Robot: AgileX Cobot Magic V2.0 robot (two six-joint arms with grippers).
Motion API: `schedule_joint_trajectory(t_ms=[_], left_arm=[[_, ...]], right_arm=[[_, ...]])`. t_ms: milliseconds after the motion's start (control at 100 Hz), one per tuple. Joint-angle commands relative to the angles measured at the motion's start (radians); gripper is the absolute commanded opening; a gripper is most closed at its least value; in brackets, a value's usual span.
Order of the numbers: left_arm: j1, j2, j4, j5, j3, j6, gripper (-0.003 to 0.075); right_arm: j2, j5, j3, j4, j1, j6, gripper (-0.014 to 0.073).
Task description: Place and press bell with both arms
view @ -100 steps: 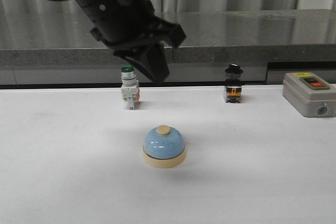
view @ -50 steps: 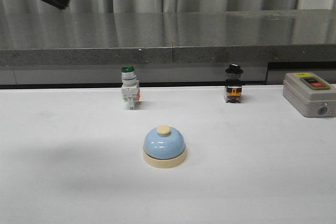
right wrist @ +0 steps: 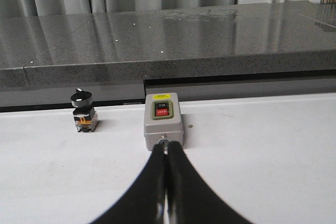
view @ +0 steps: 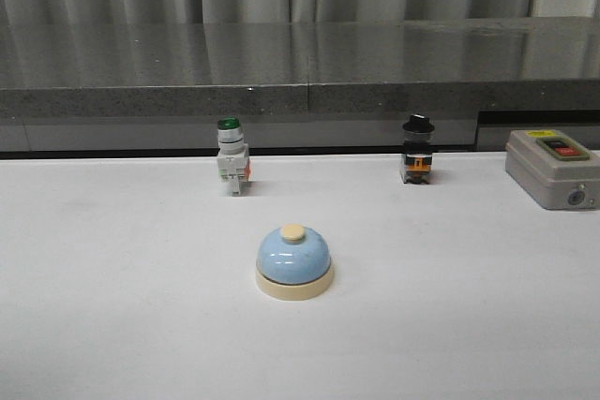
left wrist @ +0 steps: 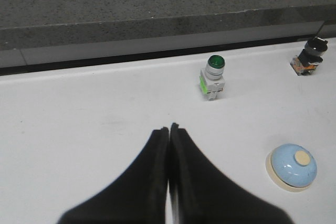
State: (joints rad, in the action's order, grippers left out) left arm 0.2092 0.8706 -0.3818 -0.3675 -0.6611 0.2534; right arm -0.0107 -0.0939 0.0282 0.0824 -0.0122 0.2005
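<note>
The light-blue bell (view: 293,262) with cream base and cream button stands upright near the middle of the white table. It also shows in the left wrist view (left wrist: 292,167). No arm shows in the front view. My left gripper (left wrist: 168,128) is shut and empty, over bare table well apart from the bell. My right gripper (right wrist: 166,148) is shut and empty, its tips in front of the grey box (right wrist: 163,119).
A green-capped white pushbutton switch (view: 231,156) stands behind the bell to the left, also in the left wrist view (left wrist: 212,77). A black knob switch (view: 417,150) stands behind right. A grey box with red button (view: 551,168) sits far right. A dark granite ledge (view: 300,72) borders the back.
The black left arm, which hung over the green-capped switch earlier, has withdrawn up and to the left and left the front view. The bell has not moved.
</note>
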Motion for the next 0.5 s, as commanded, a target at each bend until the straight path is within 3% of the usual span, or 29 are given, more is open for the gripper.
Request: schedule_joint_trajectory(t_ms=[0, 190, 490], left_arm=[[-0.014, -0.072, -0.022, 0.071, 0.014, -0.019, -0.0019], [-0.014, -0.193, 0.013, 0.150, 0.095, -0.019, -0.0019], [-0.014, -0.354, 0.011, 0.387, 0.307, -0.020, -0.0019]], right_arm=[[-0.007, 0.083, -0.002, 0.009, -0.003, -0.005, -0.0059], [-0.007, 0.083, -0.002, 0.009, -0.003, -0.005, -0.0059], [-0.007, 0.083, -0.002, 0.009, -0.003, -0.005, -0.0059]])
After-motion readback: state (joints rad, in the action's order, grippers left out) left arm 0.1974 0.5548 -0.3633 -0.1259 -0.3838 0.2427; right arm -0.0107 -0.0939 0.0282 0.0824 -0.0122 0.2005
